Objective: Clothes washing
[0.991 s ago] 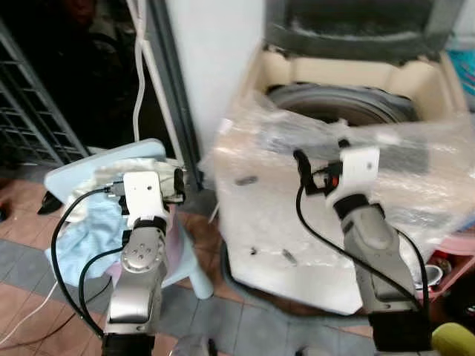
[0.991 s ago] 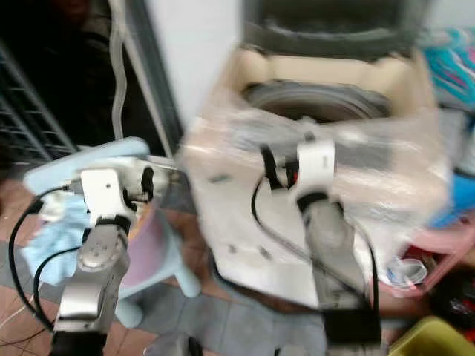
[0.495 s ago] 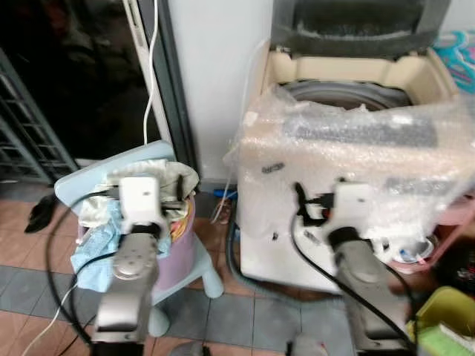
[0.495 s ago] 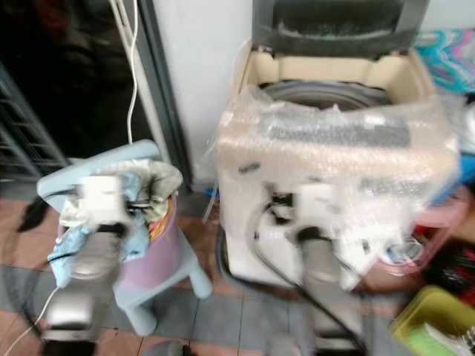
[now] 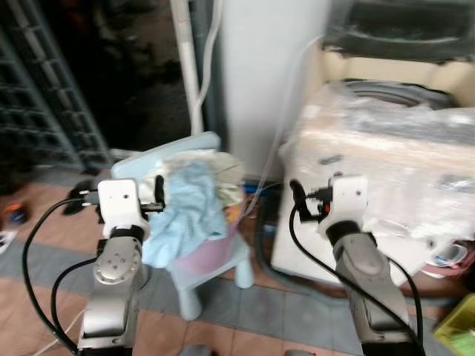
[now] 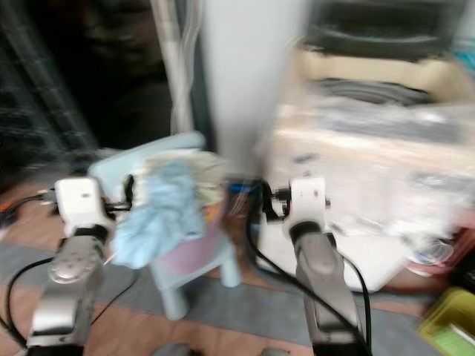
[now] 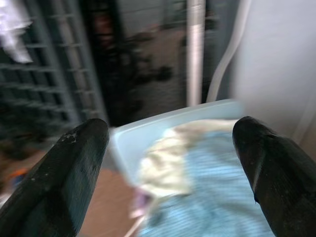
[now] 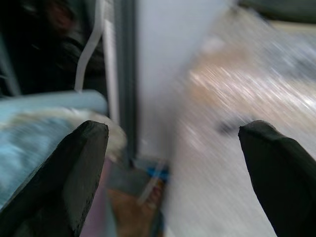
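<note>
Arms nearest, both raised in front of the body. Left tool (image 7: 168, 163) spread wide and released, nothing between its fingers (image 7: 64, 173); it points toward the laundry pile. Right tool (image 8: 173, 168) likewise wide apart and empty, aimed at the gap between the stool and the washing machine. Black cables loop down from both wrists.

Floor (image 5: 44, 252) of reddish and grey tiles below. On it, to the left, a pale blue plastic stool (image 5: 215, 278) carrying a pink basket (image 5: 211, 248). Clothes heaped in the basket: a light blue cloth (image 5: 185, 211) on top, draping over the front rim, with a cream piece (image 5: 226, 167) behind it.

To the right, well apart from the basket, a top-loading washing machine (image 5: 386, 178), its body wrapped in clear plastic film, lid up, drum rim visible. A hose (image 5: 267, 245) curls on the floor beside its base.

Farther back, a white wall (image 5: 267, 67), a pale pipe (image 5: 185, 59) and a dark metal grille (image 5: 44, 89). Right eye view heavily blurred.
</note>
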